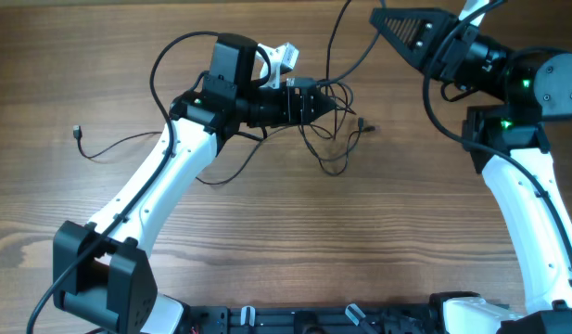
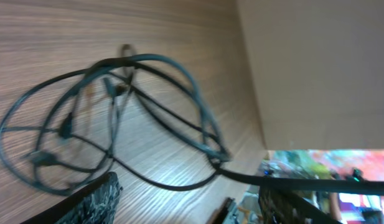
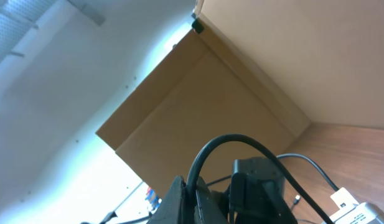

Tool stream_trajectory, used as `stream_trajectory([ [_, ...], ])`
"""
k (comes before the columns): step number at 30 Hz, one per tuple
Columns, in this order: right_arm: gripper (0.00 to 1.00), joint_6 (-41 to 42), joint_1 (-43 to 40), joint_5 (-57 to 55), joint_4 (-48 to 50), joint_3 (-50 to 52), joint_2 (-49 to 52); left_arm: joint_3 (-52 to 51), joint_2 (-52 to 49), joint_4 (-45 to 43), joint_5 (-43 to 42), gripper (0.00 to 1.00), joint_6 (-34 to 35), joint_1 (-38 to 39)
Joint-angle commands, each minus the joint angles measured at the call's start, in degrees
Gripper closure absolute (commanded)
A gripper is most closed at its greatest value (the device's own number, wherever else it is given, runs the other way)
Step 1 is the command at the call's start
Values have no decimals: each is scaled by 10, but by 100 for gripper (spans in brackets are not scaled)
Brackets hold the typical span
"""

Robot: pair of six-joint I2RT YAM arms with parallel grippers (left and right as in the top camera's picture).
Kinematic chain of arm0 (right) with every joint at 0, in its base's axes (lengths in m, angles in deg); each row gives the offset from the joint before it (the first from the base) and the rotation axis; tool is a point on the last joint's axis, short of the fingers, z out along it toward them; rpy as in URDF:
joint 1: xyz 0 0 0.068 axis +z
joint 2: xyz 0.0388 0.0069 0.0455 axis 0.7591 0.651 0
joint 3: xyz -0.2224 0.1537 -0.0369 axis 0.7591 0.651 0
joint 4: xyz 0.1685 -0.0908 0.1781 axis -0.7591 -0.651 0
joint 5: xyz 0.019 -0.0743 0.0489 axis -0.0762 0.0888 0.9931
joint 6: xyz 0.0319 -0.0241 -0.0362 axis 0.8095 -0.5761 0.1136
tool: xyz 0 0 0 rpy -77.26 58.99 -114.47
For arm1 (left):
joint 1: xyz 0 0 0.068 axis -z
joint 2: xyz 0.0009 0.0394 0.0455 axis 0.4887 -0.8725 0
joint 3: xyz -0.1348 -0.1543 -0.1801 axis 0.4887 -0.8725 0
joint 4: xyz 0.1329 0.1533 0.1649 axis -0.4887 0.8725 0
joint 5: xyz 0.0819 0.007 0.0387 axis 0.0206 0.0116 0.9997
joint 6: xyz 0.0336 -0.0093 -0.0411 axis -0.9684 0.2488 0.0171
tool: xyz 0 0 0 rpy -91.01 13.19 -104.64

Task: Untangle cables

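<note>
Left gripper [image 1: 330,104]: fingers [image 2: 95,200] apart, well above the table [image 1: 267,241], tips at the tangle's left edge.
Cables [image 1: 334,125]: thin black loops bunched mid-table, just ahead of left gripper; one strand trails left to a small plug [image 1: 77,132].
Right gripper [image 1: 389,20]: raised at far right edge, well apart from the tangle; a thin wire [image 3: 224,144] arches from its closed fingers.
</note>
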State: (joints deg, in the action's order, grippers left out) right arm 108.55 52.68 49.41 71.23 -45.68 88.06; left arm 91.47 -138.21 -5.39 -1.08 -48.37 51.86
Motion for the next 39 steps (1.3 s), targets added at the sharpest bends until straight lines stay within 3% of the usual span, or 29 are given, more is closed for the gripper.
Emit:
stream_trajectory([
  [1,96,17,2,-33,7,-9,-3,6,-6,-16,-74,28,4,9],
  [7,96,53,3,-35,46,-9,-3,6,-6,-14,-63,44,3,41],
  [11,96,65,2,-35,66,-9,-3,6,-6,7,69,69,3,62],
  [15,96,59,2,-35,59,-9,1,6,-6,21,111,95,3,60],
  [17,96,59,2,-35,59,-9,1,6,-6,25,119,95,3,60],
  [18,96,60,2,-35,63,-9,1,6,-6,25,119,87,3,60],
  [19,96,64,2,-35,64,-9,1,6,-6,24,119,67,3,60],
  [20,96,67,2,-35,64,-9,1,6,-6,22,119,54,3,60],
  [21,96,73,2,-36,64,-9,1,6,-6,20,119,49,3,61],
  [25,96,74,2,-38,64,-9,1,6,-6,16,118,39,3,62],
  [30,96,77,2,-40,64,-9,1,6,-6,-22,118,42,3,77],
  [36,96,104,2,-46,66,-9,1,6,-6,-54,143,72,3,106],
  [39,96,104,3,-44,66,-9,1,6,-6,-25,233,84,-1,107],
])
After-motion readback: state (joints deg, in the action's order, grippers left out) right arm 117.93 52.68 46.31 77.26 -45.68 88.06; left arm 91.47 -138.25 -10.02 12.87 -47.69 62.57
